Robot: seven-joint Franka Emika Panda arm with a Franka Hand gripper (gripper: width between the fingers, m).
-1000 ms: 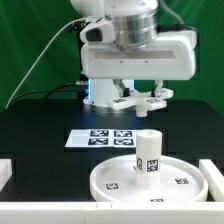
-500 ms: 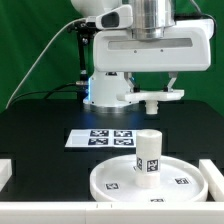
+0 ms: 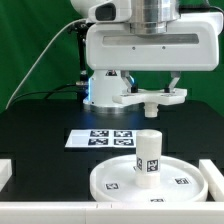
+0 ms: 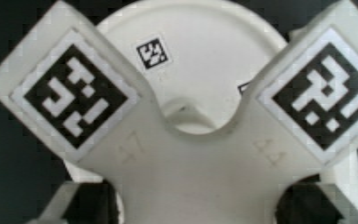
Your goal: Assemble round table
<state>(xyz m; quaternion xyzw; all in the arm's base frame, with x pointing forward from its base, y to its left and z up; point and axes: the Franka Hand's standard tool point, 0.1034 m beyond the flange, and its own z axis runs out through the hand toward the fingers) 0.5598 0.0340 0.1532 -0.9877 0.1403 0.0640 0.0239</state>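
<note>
White disc [image 3: 104,178], white leg [image 3: 148,150], white cross base [image 3: 150,98] with black-and-white tags [image 4: 76,90], black table [image 3: 40,130]

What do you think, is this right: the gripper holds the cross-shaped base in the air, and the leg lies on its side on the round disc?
No: the exterior view shows the leg standing upright on the round disc. The gripper does hold the cross-shaped base in the air.

Upright leg [image 3: 148,152] on rimmed disc [image 3: 113,170]; cross base [image 3: 150,98] held aloft.

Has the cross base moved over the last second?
Yes. Against the marker board, the cross base has shifted slightly toward the exterior view's right and turned more level.
</note>
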